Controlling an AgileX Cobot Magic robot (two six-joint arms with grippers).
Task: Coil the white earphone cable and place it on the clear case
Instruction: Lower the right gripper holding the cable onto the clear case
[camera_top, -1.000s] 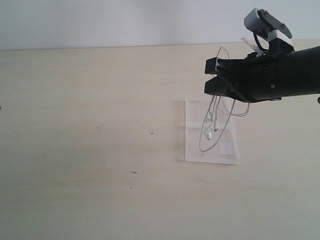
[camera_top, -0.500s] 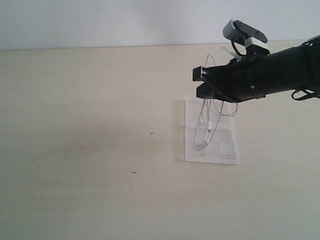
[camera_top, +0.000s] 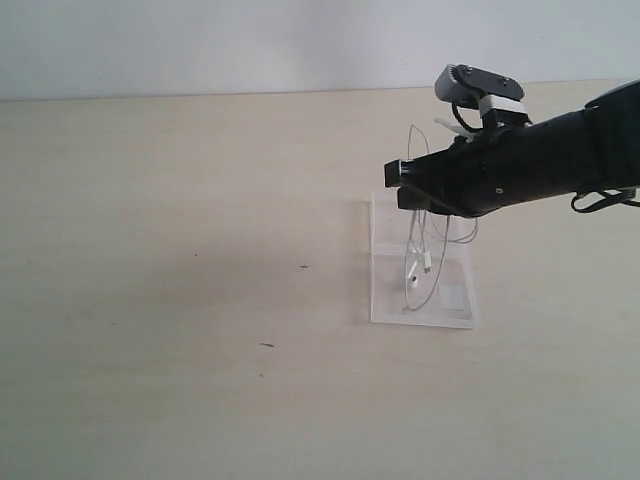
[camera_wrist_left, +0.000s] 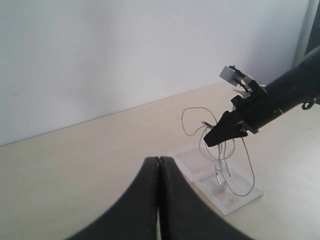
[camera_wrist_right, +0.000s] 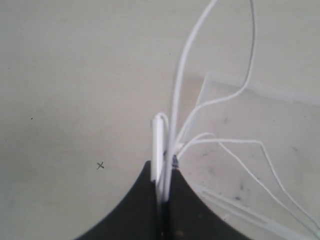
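The white earphone cable (camera_top: 438, 285) hangs in loose loops from my right gripper (camera_top: 402, 186), which is shut on a bundle of its strands (camera_wrist_right: 182, 75) a little above the clear case (camera_top: 385, 300). The earbuds (camera_top: 413, 272) dangle just over the case's middle, and the lowest loop reaches down to its panel. One loop stands up above the gripper. The case lies flat on the table, with a small whitish sticker (camera_top: 455, 297) on its near panel. My left gripper (camera_wrist_left: 158, 159) is shut and empty, well off from the case (camera_wrist_left: 200, 172), and does not show in the exterior view.
The pale wooden table (camera_top: 200, 300) carries only small dark specks, such as a cross mark (camera_top: 304, 267). A white wall (camera_top: 250, 40) runs behind the far edge. The right arm (camera_top: 560, 155) reaches in from the right.
My right gripper has moved left and slightly down with the cable in it. The hanging loops and earbuds now sit lower over the case's middle.
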